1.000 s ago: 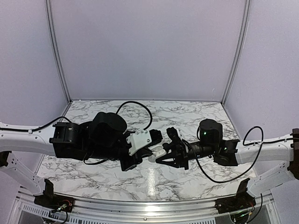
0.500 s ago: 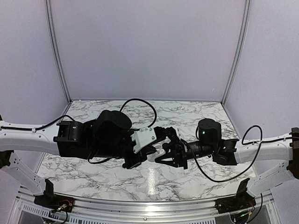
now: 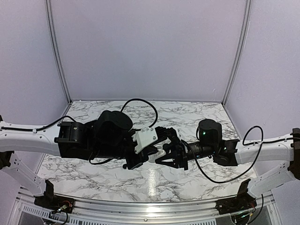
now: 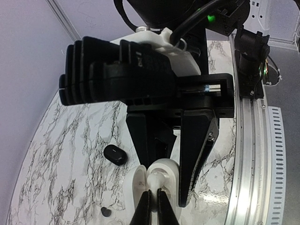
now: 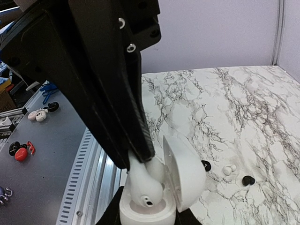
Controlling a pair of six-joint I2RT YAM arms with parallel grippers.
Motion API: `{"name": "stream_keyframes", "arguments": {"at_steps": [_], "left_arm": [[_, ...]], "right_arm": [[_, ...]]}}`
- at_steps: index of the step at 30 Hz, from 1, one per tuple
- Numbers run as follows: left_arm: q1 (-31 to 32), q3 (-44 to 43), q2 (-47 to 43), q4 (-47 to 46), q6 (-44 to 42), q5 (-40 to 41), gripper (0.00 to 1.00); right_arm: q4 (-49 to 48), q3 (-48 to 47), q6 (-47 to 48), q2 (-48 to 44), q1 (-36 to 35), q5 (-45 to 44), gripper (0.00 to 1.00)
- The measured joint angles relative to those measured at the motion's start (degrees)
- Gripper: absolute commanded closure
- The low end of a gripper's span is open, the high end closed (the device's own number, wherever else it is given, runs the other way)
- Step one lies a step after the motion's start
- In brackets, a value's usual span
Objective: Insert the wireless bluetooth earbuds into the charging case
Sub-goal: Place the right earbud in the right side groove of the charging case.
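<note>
Nearest you, a ribbed silver aluminium rail (image 3: pixel 150 206) runs along the table's front edge, with an arm base at each end. Beyond it the two grippers meet tip to tip above the near half of the white, grey-veined marble tabletop (image 3: pixel 201 117), lifted clear of the surface.

The right gripper (image 5: pixel 149 217) is clamped from both sides on the base of a small glossy white round plastic charging case (image 5: pixel 136 211). The case's domed lid (image 5: pixel 185 178) is hinged open and stands upright.

The left gripper (image 4: pixel 152 208) has its thin black fingers (image 4: pixel 143 211) drawn nearly together. They pinch a small rounded white plastic earbud (image 5: pixel 143 180). The earbud sits in the mouth of the case, touching its rim and tilted, with its lower end down in the well.

On the marble below lie a small glossy black oval piece (image 4: pixel 115 154), two tiny black bits (image 5: pixel 205 165) and a tiny white bit (image 5: pixel 228 169). All are well apart from the case and too small to identify.

Farther back, the marble runs open to the far edge, with bare room on both sides of the arms. It ends at a plain lilac back wall (image 3: pixel 150 47) between two metal corner posts (image 3: pixel 234 51), and lilac side walls close in the left and right.
</note>
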State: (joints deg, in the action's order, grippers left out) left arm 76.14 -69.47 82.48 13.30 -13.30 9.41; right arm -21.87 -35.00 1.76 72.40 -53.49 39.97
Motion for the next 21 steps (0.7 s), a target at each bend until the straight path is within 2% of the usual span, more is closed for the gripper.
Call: {"name": "stream_keyframes", "arguments": {"at_steps": [21], "left_arm": [[-0.02,0.17,0.98,-1.51,0.26,-2.34,1.0]], "right_arm": [[0.15,-0.48,0.26,-0.04,-0.13,0.9,1.0]]}}
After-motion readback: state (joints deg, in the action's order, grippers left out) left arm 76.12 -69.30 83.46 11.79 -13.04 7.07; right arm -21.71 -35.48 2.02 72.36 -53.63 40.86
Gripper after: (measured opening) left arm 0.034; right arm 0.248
